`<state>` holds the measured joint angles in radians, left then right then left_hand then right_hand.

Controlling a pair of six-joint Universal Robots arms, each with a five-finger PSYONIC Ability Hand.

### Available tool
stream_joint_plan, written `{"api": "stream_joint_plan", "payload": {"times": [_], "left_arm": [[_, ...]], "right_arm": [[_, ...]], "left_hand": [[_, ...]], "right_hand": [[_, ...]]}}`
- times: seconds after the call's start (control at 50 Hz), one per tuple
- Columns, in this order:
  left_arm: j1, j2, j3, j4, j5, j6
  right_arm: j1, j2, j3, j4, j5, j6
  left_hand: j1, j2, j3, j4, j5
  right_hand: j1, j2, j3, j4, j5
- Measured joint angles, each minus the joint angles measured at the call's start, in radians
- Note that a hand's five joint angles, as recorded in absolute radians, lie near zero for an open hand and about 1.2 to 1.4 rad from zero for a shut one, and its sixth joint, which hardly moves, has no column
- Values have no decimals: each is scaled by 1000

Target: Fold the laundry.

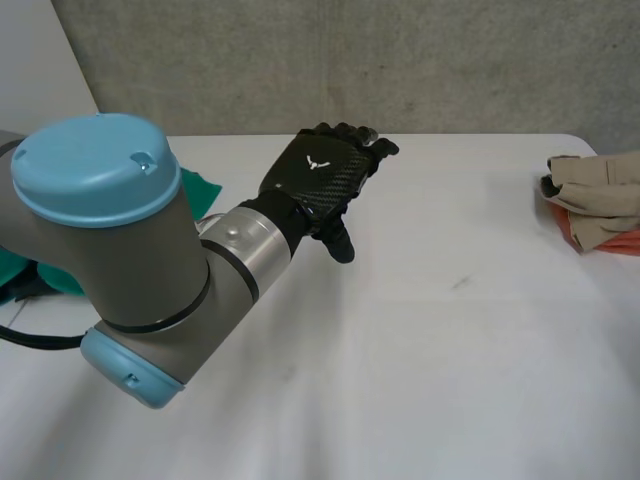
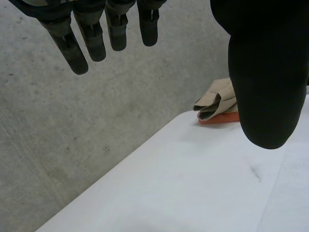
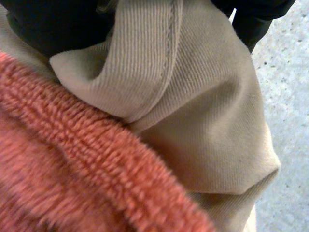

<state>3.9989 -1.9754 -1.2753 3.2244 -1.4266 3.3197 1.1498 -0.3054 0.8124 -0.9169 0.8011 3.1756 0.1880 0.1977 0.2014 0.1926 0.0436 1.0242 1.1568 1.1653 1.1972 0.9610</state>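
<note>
Left hand [image 1: 318, 178] held over bench [image 1: 450, 360], fingers [image 2: 72, 48] loose, empty. Beige cloth [image 1: 600, 182] seems stacked at 3 o'clock; right hand grips it. Green cloth [image 1: 198, 187] at 9 o'clock probably needs fetching next.

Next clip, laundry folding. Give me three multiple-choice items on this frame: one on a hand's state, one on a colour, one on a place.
1. The left hand is: A. curled into a fist; B. open, holding nothing; C. pinching cloth.
2. The leftmost cloth is: A. green; B. blue; C. white.
3. The beige cloth lies: A. under the left hand; B. at the table's middle; C. on the orange towel, at the table's right side.
Key: B, its fingers point sideways above bare table; A, it shows green behind the left arm; C, beige sits atop orange at the right edge.
</note>
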Motion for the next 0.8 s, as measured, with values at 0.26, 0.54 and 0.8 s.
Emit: {"api": "stream_joint_plan", "payload": {"times": [0.26, 0.54, 0.8], "left_arm": [[-21, 5, -24, 1, 0, 2], [-23, 52, -43, 1, 1, 1], [11, 204, -59, 36, -30, 2]], "right_arm": [[-45, -149, 135, 44, 21, -23], [-158, -502, 340, 506, 182, -488], [-142, -825, 443, 483, 643, -674]], "left_hand": [[0, 0, 0, 0, 0], [0, 0, 0, 0, 0], [0, 0, 0, 0, 0]], "right_hand": [[-788, -931, -930, -956, -895], [-793, -945, -956, -989, -918], [-793, -945, -956, -989, -918]]}}
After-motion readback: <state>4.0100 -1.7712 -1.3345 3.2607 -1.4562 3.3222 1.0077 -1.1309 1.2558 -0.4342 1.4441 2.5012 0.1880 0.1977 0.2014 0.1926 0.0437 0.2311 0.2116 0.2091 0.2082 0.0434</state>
